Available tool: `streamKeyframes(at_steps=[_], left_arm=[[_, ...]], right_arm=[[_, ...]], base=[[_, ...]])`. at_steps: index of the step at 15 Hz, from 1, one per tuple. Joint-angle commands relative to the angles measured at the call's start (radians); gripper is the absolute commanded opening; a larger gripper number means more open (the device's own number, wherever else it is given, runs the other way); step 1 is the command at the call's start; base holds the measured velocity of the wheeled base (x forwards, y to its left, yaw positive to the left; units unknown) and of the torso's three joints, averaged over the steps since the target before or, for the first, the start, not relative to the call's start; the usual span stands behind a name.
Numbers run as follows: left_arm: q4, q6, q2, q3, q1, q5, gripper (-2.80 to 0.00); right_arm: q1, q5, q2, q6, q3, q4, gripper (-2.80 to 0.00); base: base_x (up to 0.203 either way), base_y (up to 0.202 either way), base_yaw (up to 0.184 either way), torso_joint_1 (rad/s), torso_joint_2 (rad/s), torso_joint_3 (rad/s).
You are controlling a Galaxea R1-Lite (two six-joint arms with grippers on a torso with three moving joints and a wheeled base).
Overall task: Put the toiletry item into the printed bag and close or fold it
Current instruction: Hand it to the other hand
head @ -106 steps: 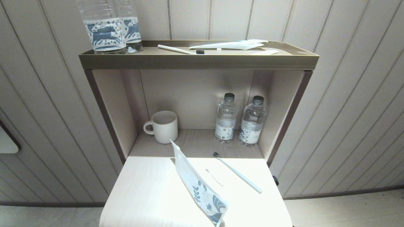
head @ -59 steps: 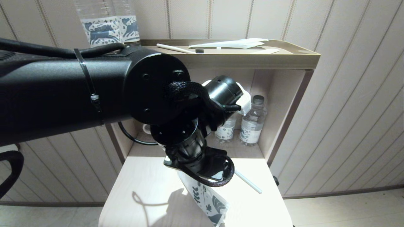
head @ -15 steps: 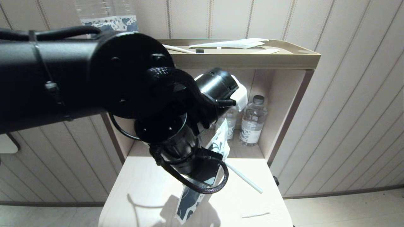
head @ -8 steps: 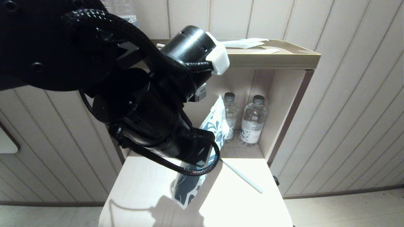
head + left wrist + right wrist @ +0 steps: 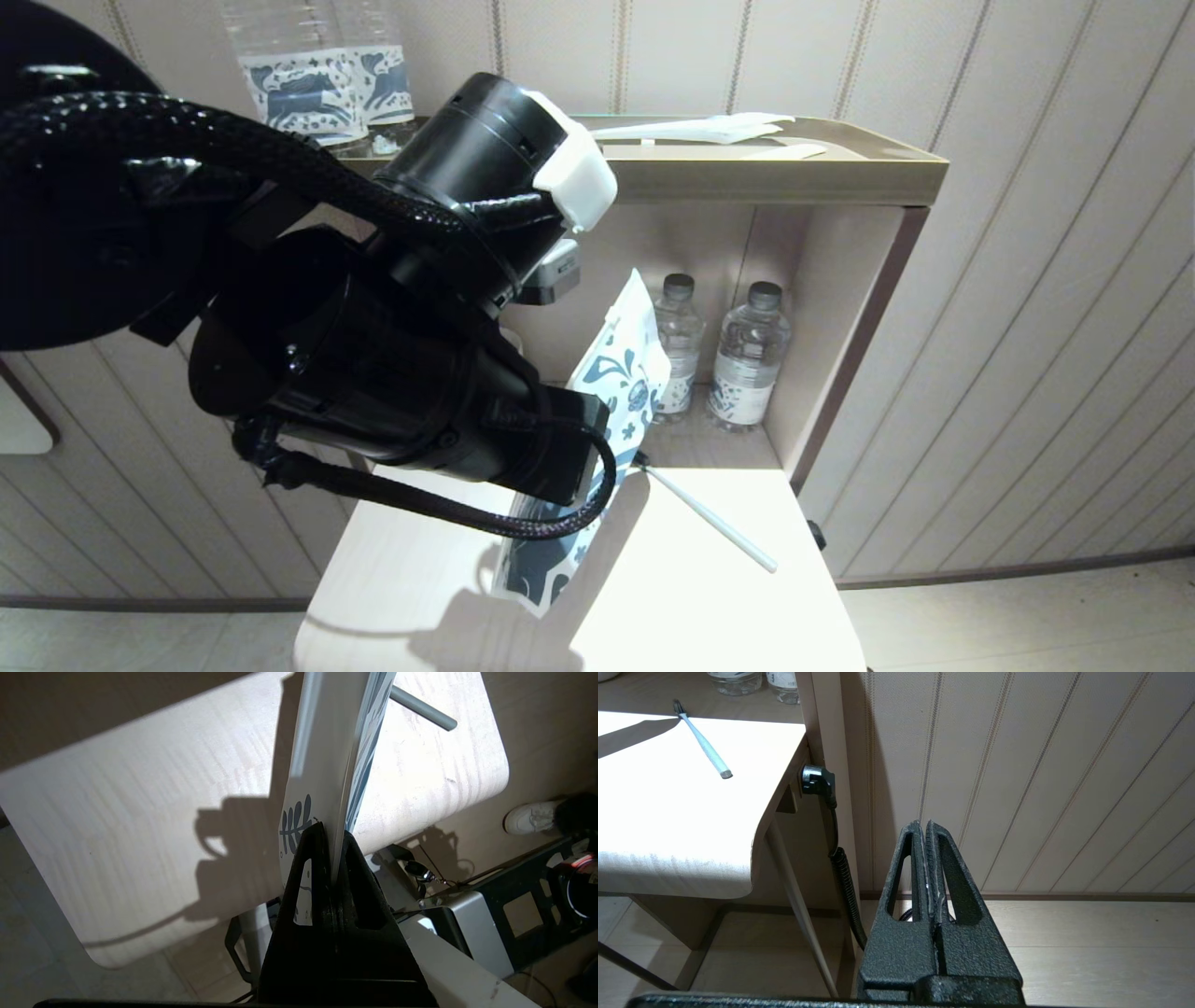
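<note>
Left gripper (image 5: 332, 833) is clamped tight on the side edge of the printed bag (image 5: 621, 373), holding it up off the table (image 5: 709, 607), tilted, top end toward the shelf unit (image 5: 840, 177). The toothbrush (image 5: 709, 518) lies flat on the table, apart from the bag on the right side, bristle head toward the two water bottles (image 5: 747, 359) in the niche. Right gripper (image 5: 927, 828) hangs off the table's right side beside the wall, fingers pressed together, holding nothing.
</note>
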Motion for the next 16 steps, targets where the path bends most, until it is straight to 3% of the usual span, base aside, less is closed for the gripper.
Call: streamKeyframes(at_steps=[1,6,8,12,16], left_arm=[[0.003,-0.002,-0.020,0.010,0.000,0.001,-2.80],[-0.014,0.023,-0.025,0.021,0.000,-0.008,-2.80],[-0.019,0.041,-0.041,0.022,0.000,-0.069,-2.80],[-0.038,0.141,-0.119,0.100,0.000,-0.239,-2.80],[-0.241,0.307,-0.194,0.326,0.000,-0.329,-2.80]], right_arm=[[0.000,0.000,0.000,-0.001,0.000,0.000,-2.80],[0.000,0.000,0.000,-0.001,0.000,0.000,-2.80],[0.000,0.002,0.000,-0.001,-0.003,0.010,-2.80],[0.000,0.002,0.000,-0.002,-0.027,0.091,-2.80],[0.000,0.003,0.000,-0.004,-0.032,0.099,-2.80]], base=[[0.000,0.000,0.000,0.000,0.00,0.000],[0.000,0.000,0.000,0.000,0.00,0.000],[0.000,0.000,0.000,0.000,0.00,0.000],[0.000,0.000,0.000,0.000,0.00,0.000],[0.000,0.000,0.000,0.000,0.00,0.000]])
